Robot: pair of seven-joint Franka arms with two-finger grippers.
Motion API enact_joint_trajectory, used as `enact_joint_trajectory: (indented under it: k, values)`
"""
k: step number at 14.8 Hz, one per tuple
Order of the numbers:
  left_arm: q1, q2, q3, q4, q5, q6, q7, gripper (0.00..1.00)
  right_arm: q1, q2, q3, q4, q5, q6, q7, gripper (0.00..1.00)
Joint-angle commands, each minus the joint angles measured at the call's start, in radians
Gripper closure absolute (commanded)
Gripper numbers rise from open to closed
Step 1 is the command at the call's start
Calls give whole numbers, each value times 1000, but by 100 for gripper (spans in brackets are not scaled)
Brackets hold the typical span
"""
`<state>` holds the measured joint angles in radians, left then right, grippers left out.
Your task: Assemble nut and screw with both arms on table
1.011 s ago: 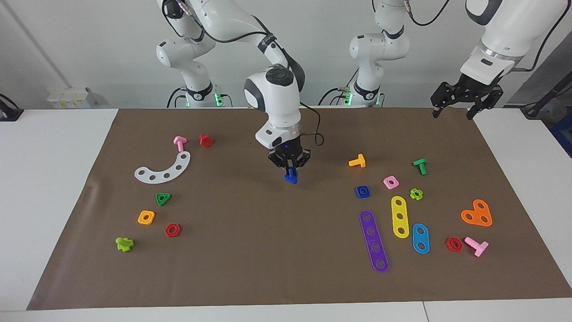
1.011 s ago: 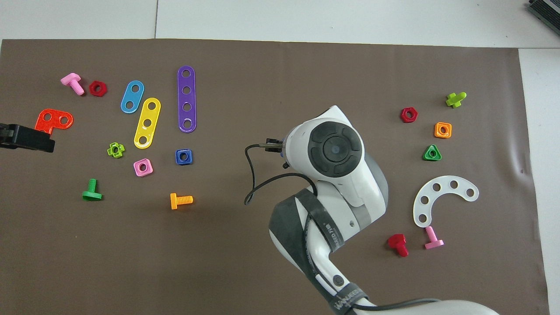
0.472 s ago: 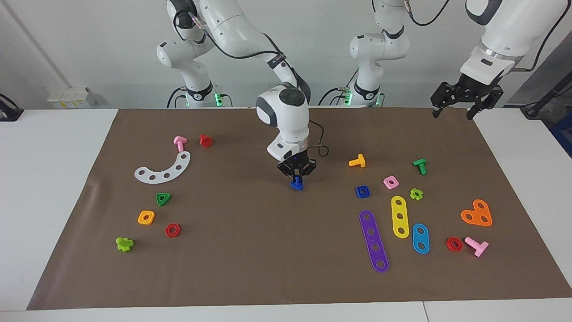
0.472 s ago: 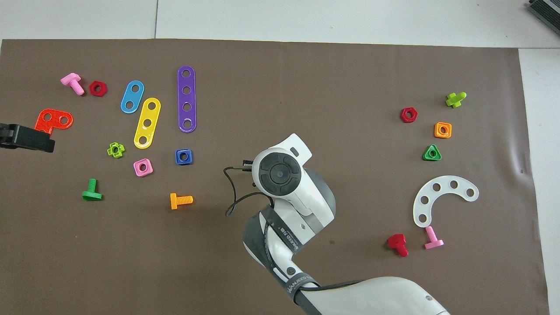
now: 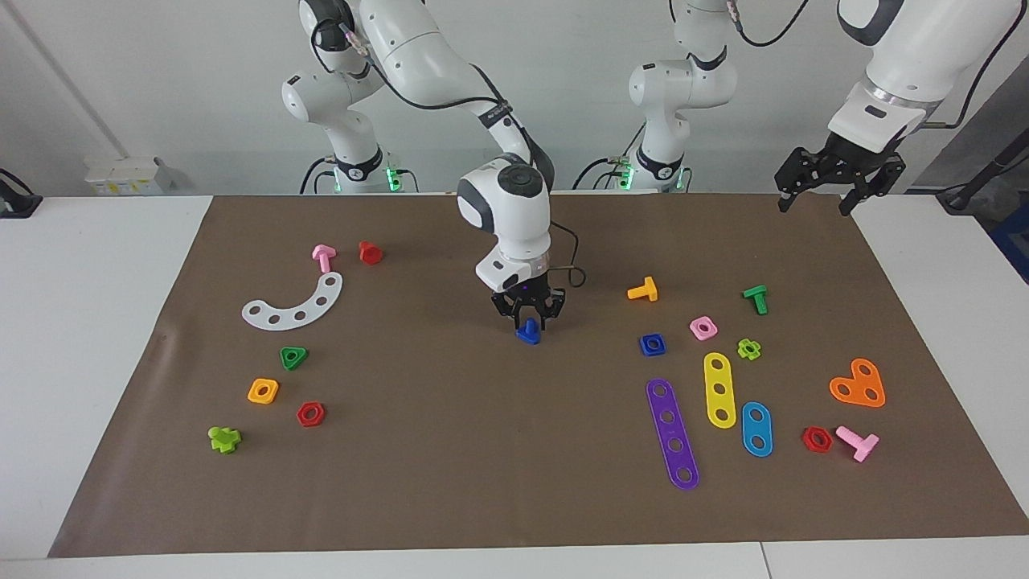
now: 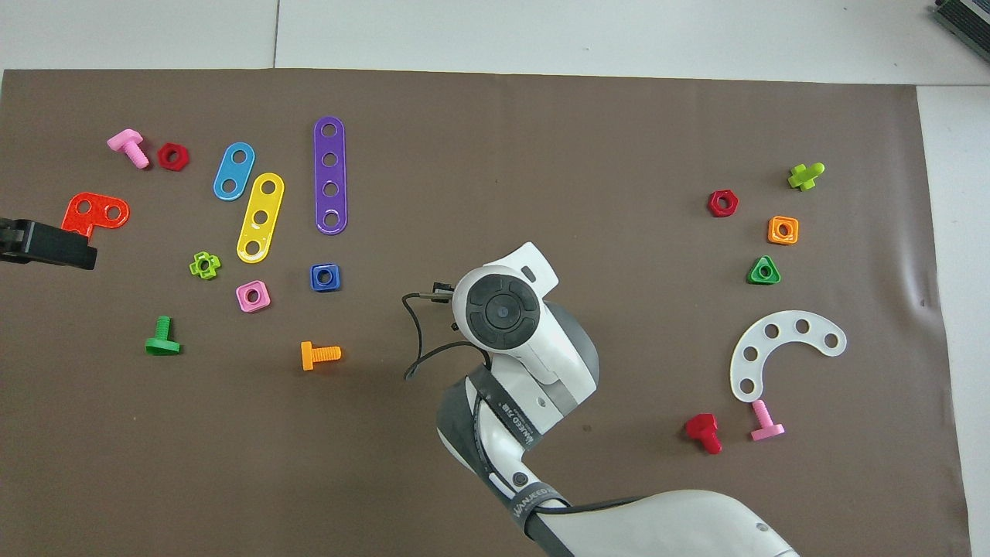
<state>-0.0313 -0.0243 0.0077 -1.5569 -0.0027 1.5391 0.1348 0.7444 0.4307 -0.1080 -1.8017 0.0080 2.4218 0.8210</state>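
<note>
The dark-blue screw (image 5: 527, 333) stands on the brown mat (image 5: 482, 466) near the table's middle, head down and shaft up. My right gripper (image 5: 528, 320) hangs straight over it, open, its fingertips flanking the shaft just apart from it. In the overhead view the right arm's wrist (image 6: 501, 312) hides the screw. The dark-blue square nut (image 5: 653, 344) (image 6: 325, 277) lies flat on the mat toward the left arm's end. My left gripper (image 5: 813, 207) (image 6: 46, 244) waits open and empty, raised over the mat's corner at that end.
Around the nut lie a pink square nut (image 5: 703, 327), an orange bolt (image 5: 643, 290), a green bolt (image 5: 756, 298) and purple (image 5: 672, 433), yellow (image 5: 719, 389) and blue (image 5: 756, 429) strips. A white curved strip (image 5: 293, 305), a green triangular nut (image 5: 293, 357) and an orange square nut (image 5: 263, 391) lie toward the right arm's end.
The right arm lowered the screw onto the mat, shifting slightly toward the left arm's end, and its fingers have parted from the shaft. The left arm has not moved.
</note>
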Motion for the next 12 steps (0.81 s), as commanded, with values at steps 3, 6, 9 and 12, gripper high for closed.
enact_joint_trajectory:
  k: [3,6,9,12]
  values:
    - [1,-34,-5,-45,-2,19,5,0,-152,-203,4,-16,-17,-119,-14,0]
    - [-5,-58,-12,-127,-2,113,2,0,-290,-291,2,-10,-16,-200,-161,0]
    - [-19,-65,-18,-190,-2,188,-6,0,-423,-355,1,-1,-5,-315,-375,0]
    - [-54,-60,-18,-285,-2,306,-67,0,-523,-404,-2,38,-5,-482,-524,0]
